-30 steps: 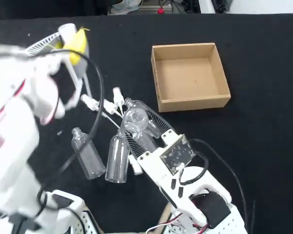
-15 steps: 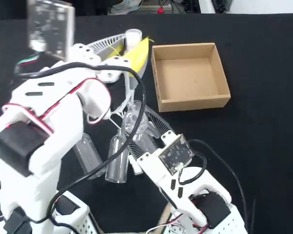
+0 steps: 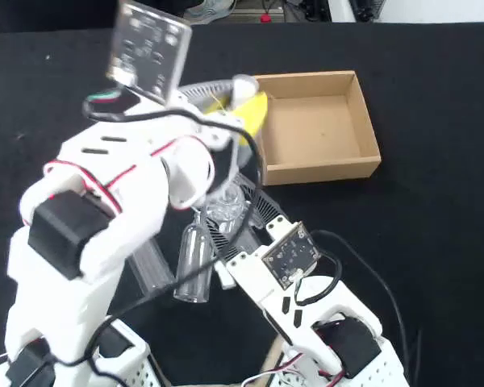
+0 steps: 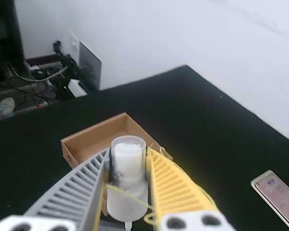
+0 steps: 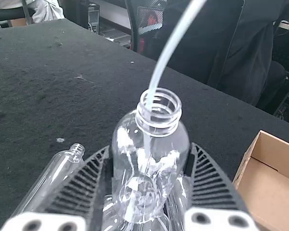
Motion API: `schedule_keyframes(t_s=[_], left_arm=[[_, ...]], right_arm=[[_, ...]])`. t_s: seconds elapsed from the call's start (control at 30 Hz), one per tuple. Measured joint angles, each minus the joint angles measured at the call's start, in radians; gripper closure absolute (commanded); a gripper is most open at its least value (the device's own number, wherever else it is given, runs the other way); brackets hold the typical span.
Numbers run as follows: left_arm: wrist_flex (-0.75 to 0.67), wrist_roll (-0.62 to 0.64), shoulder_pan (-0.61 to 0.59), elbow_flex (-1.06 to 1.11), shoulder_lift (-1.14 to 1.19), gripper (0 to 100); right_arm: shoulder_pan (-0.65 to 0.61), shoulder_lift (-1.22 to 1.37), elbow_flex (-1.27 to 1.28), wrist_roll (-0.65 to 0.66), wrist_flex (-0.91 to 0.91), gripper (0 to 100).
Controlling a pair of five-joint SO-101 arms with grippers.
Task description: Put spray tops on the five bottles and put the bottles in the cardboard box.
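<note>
The left jaws were closed on a white spray top (image 4: 127, 166) with a thin white dip tube (image 5: 171, 43), holding it up beside the left side of the open brown cardboard box (image 3: 319, 172). The tube ran down into the threaded neck of a clear plastic bottle (image 5: 151, 159), while the top itself sat well above the neck, not seated. The right jaws gripped that bottle by its body, upright over the black tabletop (image 3: 436, 226), just in front of the box. A second clear bottle without a top (image 3: 195, 258) lay on the tabletop beside the right arm, and another lay partly hidden under the left arm. Nothing lay inside the box.
</note>
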Motion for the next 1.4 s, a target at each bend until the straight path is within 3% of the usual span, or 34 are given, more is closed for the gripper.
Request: schedule_keyframes(t_s=[0.27, 0.6, 0.7, 0.8, 1.03, 1.2, 1.4], left_arm=[[0.020, 0.000, 0.014, 0.123, -0.144, 78], [-0.049, -0.017, -0.020, 0.351, -0.330, 78], [-0.049, -0.069, -0.114, 0.358, -0.433, 78], [-0.038, -0.081, -0.281, 0.410, -0.539, 78], [-0.031, -0.087, -0.657, 0.789, -0.704, 78], [-0.061, -0.087, -0.732, 1.105, -0.832, 78], [-0.245, -0.087, -0.738, 1.461, -1.043, 78]], right_arm=[[0.000, 0.000, 0.000, 0.000, 0.006, 85.5], [0.000, 0.000, 0.000, 0.000, 0.008, 85.5], [0.063, 0.000, -0.035, 0.002, 0.026, 85.5], [0.150, 0.000, -0.133, 0.002, 0.084, 85.5], [0.255, 0.137, -0.324, 0.002, 0.041, 85.5], [0.359, 0.439, -0.410, 0.002, -0.135, 85.5], [0.474, 0.832, -0.391, 0.000, -0.466, 85.5]])
